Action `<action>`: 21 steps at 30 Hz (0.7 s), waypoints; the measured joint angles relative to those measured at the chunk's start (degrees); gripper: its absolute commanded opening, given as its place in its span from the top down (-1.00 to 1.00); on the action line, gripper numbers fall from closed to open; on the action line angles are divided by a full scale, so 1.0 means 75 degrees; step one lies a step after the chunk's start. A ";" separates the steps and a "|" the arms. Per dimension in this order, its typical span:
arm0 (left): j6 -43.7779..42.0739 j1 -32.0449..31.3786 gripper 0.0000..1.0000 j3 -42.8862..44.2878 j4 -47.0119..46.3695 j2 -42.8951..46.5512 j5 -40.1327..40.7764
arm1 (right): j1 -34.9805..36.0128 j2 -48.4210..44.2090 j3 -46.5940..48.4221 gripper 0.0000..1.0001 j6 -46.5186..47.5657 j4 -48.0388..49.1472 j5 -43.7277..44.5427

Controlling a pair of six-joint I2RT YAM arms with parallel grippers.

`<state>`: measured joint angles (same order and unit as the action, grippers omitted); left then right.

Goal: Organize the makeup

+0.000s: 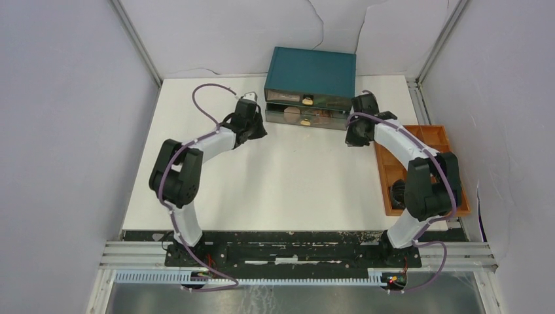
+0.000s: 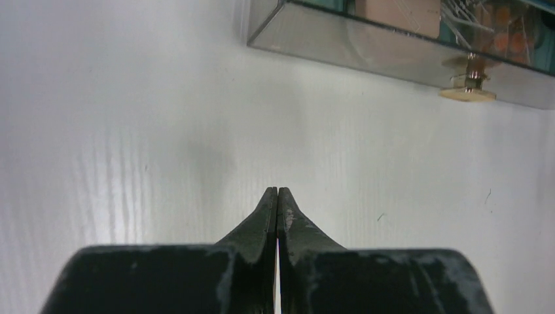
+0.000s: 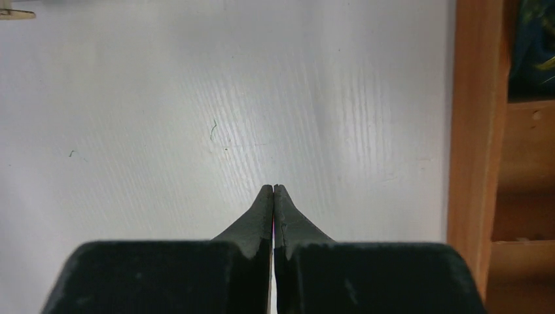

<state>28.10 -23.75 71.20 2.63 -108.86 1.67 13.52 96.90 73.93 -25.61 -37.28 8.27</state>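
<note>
Pointing toward the teal drawer box [image 1: 310, 70], the left end effector [image 2: 277, 193] is seen shut, its two dark fingers pressed together tip to tip with nothing between them. In the top view it is placed at about 10 o'clock from the middle of the white surface [image 1: 288, 176], just beside the box's left front corner. The right end effector [image 3: 273, 190] is likewise closed and empty, and is found at about 2 o'clock, between the box and the orange tray [image 1: 383, 176].

The box is set at 12 o'clock on the surface, against the back wall. The makeup [image 1: 321, 118] is seen inside the lower drawer [image 2: 340, 46], behind its clear front, as pinkish and orange shapes; single pieces cannot be told apart. A gold knob [image 2: 468, 84] is fixed on that drawer front.

The tray is laid along the 3 o'clock edge, partly covered by the right arm. In the right wrist view a dark blue item [image 3: 533, 39] with yellowish marks is seen in one of its compartments; what it is cannot be told.
</note>
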 measured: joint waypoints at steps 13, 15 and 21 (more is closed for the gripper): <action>-0.0236 0.0248 0.91 -0.2579 0.0670 0.2422 0.0388 | -0.0408 0.0638 -0.1524 0.99 -0.3174 0.3940 -0.1230; -0.0265 0.0251 0.91 -0.2748 0.0749 0.2626 0.0423 | -0.0414 0.0746 -0.1684 0.99 -0.3611 0.4441 -0.1148; -0.0347 0.0251 0.92 -0.3005 0.0842 0.2990 0.0568 | -0.0420 0.1139 -0.2209 0.99 -0.4727 0.5689 -0.0871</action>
<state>25.50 -21.87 48.66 8.95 -86.43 5.93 10.37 105.45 57.36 -61.06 5.39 1.74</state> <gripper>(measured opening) 0.042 0.004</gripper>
